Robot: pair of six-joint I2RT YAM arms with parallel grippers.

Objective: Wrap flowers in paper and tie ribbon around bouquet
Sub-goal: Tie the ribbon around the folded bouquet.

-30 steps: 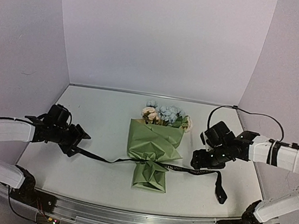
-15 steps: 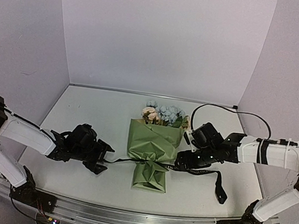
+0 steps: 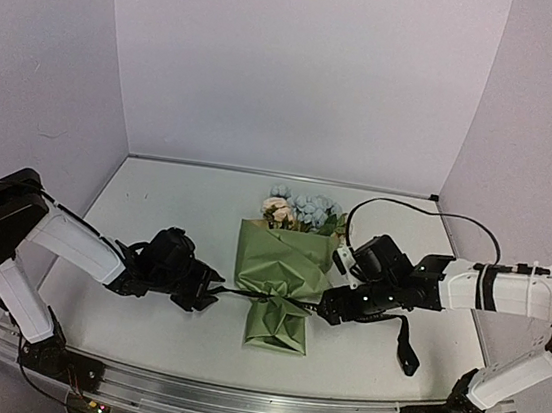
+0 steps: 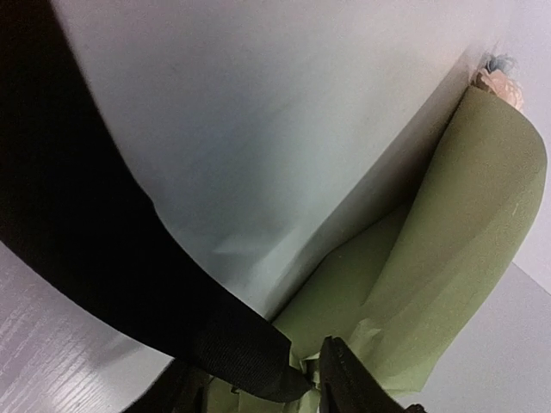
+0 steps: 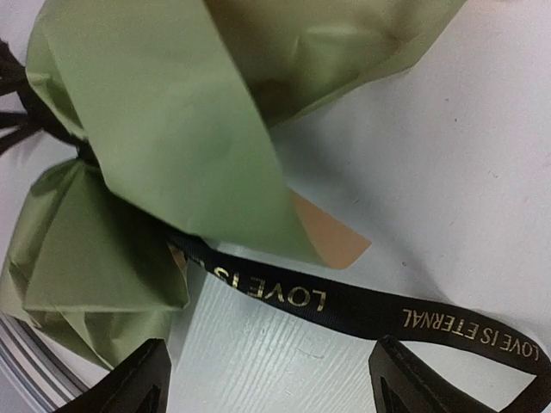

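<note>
One bouquet (image 3: 281, 286) lies at centre frame in the top view, long axis vertical, flowers (image 3: 304, 210) uppermost. The ribbon (image 5: 293, 297) crosses its pinched waist left to right. Both grippers flank that waist, about equally near. The right gripper (image 3: 326, 311) is spread wide and empty. The left gripper (image 3: 211, 295) has its fingertips partly open, with the ribbon between them.

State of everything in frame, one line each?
flowers: wrapped, heads showing at the paper's far end
paper: folded around the flowers, cinched at the waist
ribbon: around that waist, tails trailing both sides
left pincer: partly open, astride the ribbon
right pincer: open, empty
</note>
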